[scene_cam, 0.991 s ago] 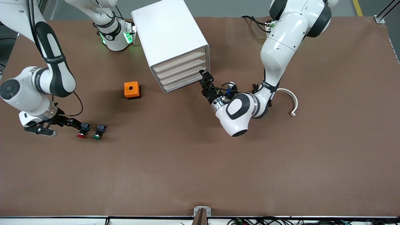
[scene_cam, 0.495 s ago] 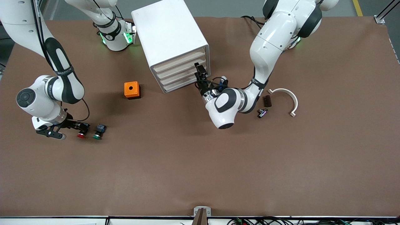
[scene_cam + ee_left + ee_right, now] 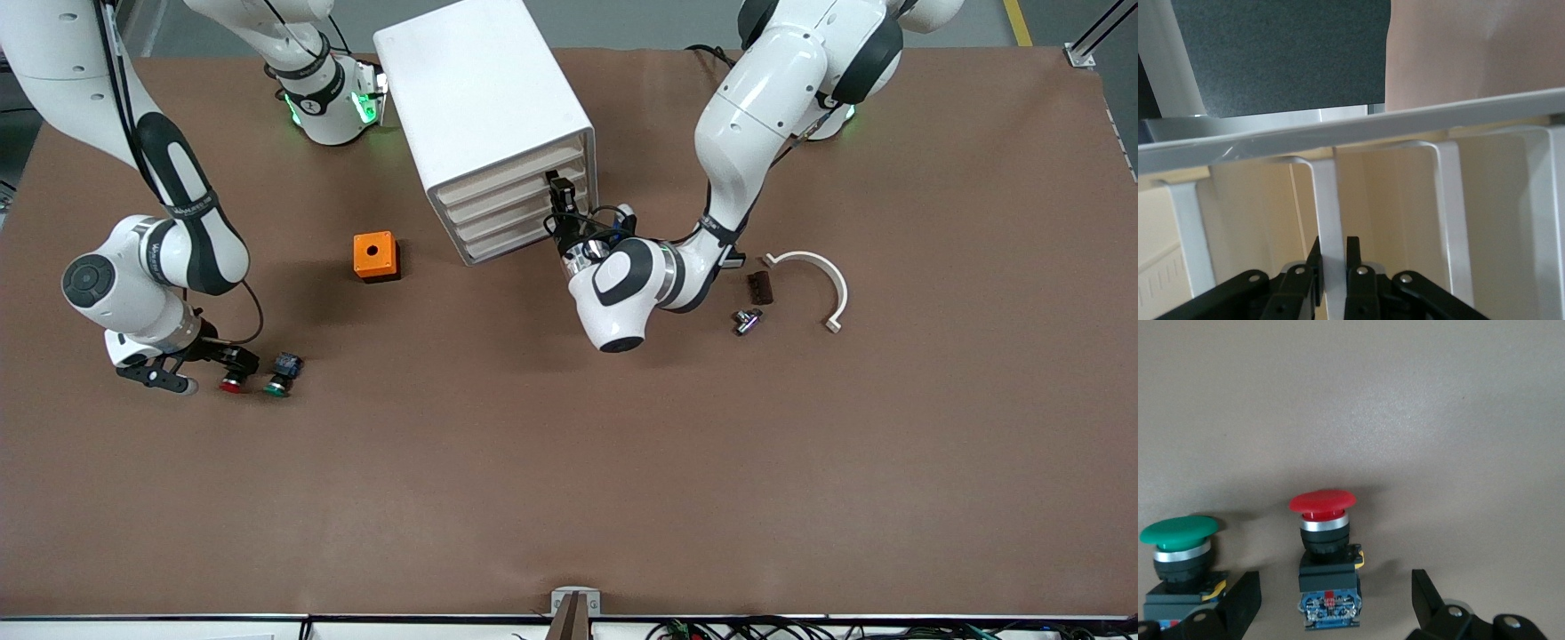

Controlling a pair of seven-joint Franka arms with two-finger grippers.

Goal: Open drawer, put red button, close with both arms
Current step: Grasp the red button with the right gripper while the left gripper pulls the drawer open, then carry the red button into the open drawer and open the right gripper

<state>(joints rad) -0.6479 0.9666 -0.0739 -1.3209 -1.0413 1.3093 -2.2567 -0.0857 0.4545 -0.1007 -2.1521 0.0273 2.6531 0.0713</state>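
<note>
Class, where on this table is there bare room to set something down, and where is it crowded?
Bare: the brown table nearer the camera than the small red-capped push-button and green-capped push-button. Crowded: around the white four-drawer cabinet, orange box and white curved bracket.

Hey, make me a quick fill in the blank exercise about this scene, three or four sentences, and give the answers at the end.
1. The left gripper is shut on a ____ of the cabinet's top drawer.
2. The open right gripper's fingers straddle the ____ button.
3. The button beside it has a ____ cap.
4. The orange box has a round ____ in its top.

Missing words: handle; red; green; hole
</note>
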